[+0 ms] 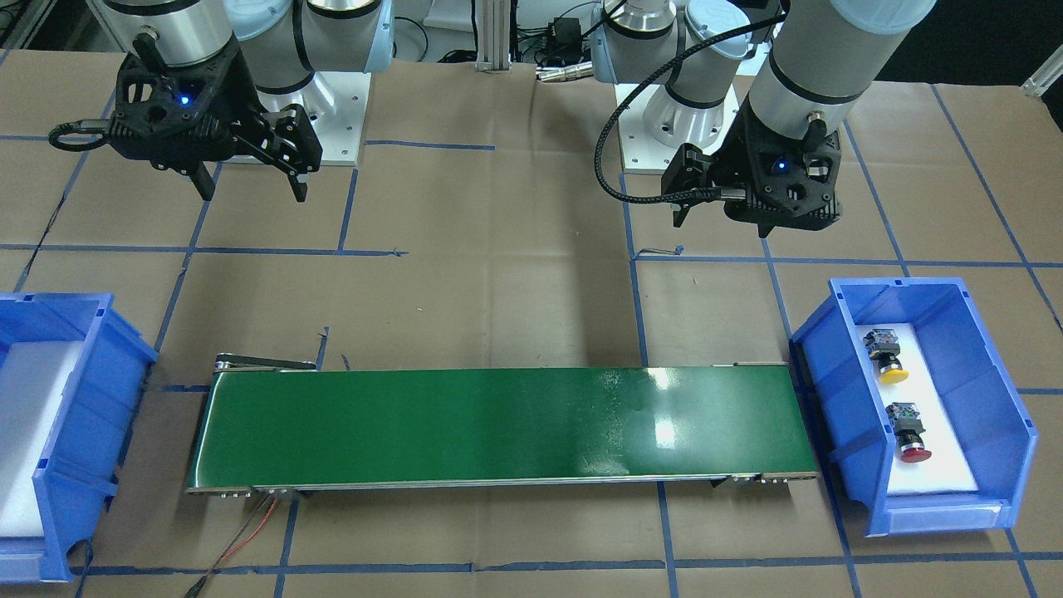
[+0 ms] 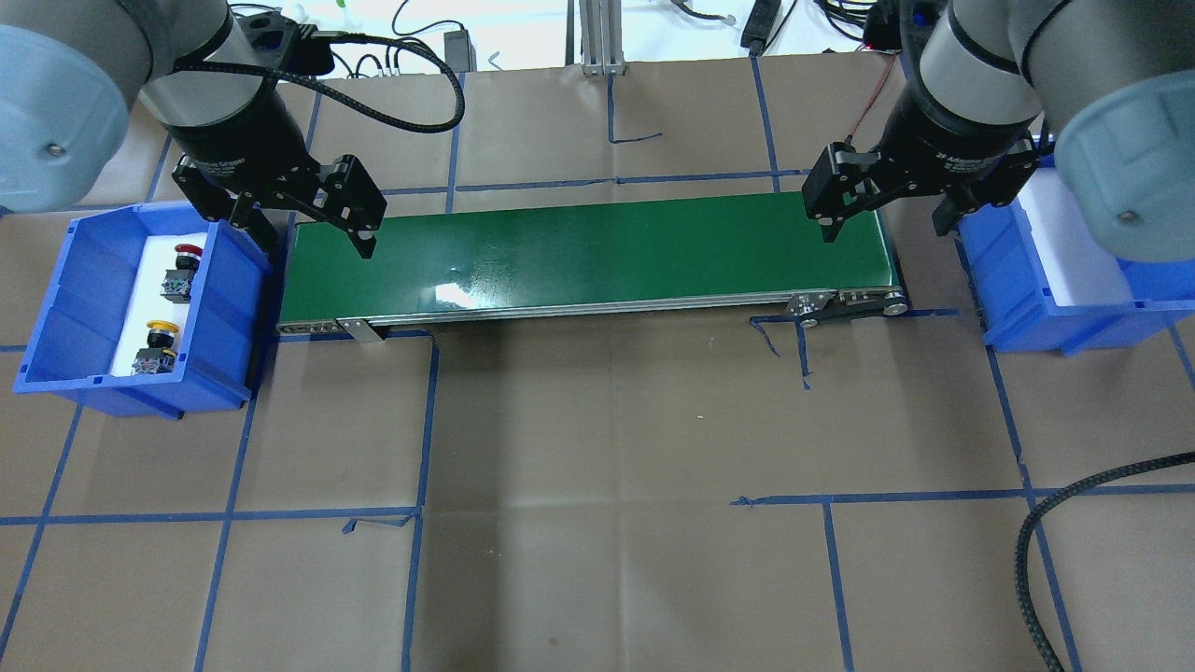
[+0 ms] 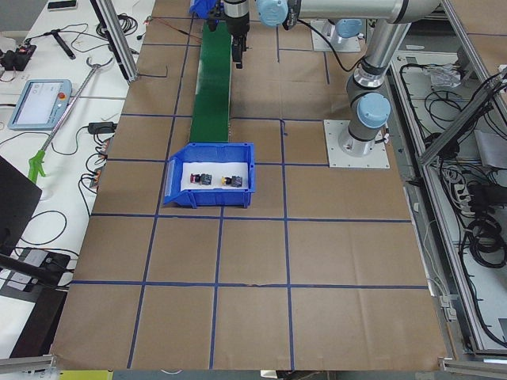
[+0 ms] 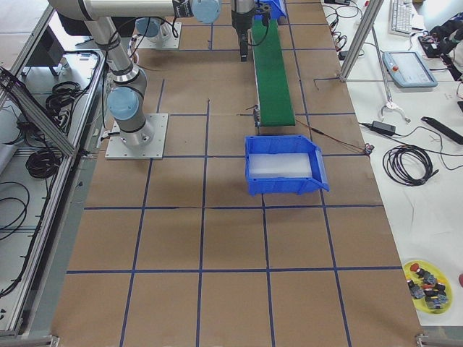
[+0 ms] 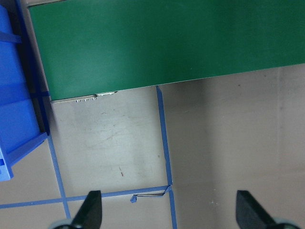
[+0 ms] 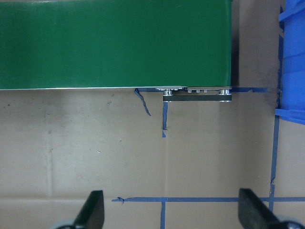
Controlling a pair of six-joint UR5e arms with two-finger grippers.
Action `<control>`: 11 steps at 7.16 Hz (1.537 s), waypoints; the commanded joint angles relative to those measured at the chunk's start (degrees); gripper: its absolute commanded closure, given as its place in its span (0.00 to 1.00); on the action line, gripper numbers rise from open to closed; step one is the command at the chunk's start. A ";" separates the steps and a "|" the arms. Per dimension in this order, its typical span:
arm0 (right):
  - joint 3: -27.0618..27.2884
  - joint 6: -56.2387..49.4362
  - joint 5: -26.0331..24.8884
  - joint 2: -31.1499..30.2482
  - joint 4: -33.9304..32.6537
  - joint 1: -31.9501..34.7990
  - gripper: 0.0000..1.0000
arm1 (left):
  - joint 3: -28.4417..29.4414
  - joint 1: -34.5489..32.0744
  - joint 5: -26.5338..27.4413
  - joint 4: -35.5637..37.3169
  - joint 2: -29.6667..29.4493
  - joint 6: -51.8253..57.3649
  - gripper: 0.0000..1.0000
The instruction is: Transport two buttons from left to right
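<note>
Buttons (image 2: 175, 280) are lying in the blue bin (image 2: 56, 308), just left of the nearer left gripper (image 2: 306, 237), whose fingers are spreading wide; the right gripper (image 2: 884, 229) is gaping likewise, well apart.

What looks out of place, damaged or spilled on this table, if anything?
Nothing serious. The yellow button and the red button lie in the left blue bin. Only the blue tape is torn and curled by the green belt.

Paper-covered table (image 2: 597, 420) with green conveyor (image 2: 597, 257) between left blue bin (image 2: 84, 299) and right blue bin (image 2: 1013, 280).
</note>
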 commanded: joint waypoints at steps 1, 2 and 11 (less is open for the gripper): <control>0.01 -0.24 0.00 0.00 0.09 0.08 0.00 | -0.05 0.26 -0.02 -0.03 0.06 0.29 0.00; 0.01 -0.24 0.00 0.00 0.09 0.08 0.00 | 0.04 0.44 -0.11 0.15 0.06 0.21 0.00; 0.01 -0.06 0.00 0.00 0.35 0.17 0.00 | -0.57 36.47 -0.02 9.26 -7.22 32.64 0.00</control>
